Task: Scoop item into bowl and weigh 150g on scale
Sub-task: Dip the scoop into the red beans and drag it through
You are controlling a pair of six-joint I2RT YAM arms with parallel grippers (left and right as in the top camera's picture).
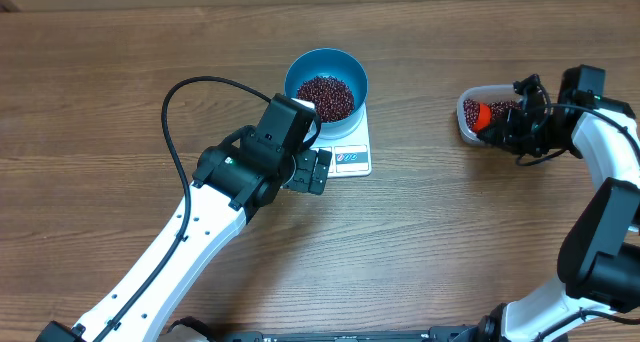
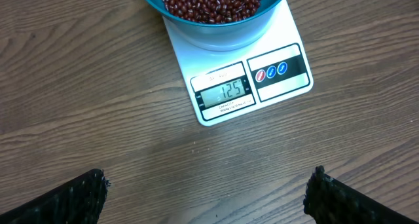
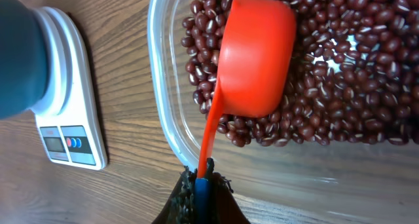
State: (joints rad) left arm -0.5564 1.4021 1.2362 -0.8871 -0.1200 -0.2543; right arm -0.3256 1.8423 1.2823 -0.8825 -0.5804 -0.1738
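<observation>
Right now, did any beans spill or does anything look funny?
No, nothing stands out. The beans are inside the blue bowl, which sits flat on the scale, and the others are in the clear tub. No loose beans show on the table.

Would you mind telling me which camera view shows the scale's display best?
The left wrist view: the scale faces the camera and its display clearly reads 125. Overhead, the scale is small and its display unreadable. In the right wrist view the scale sits at the edge, display dark and illegible.

A red scoop [image 3: 256,54] sits inside a clear plastic tub [image 3: 160,119] on the wooden table [image 1: 100,82].
</observation>
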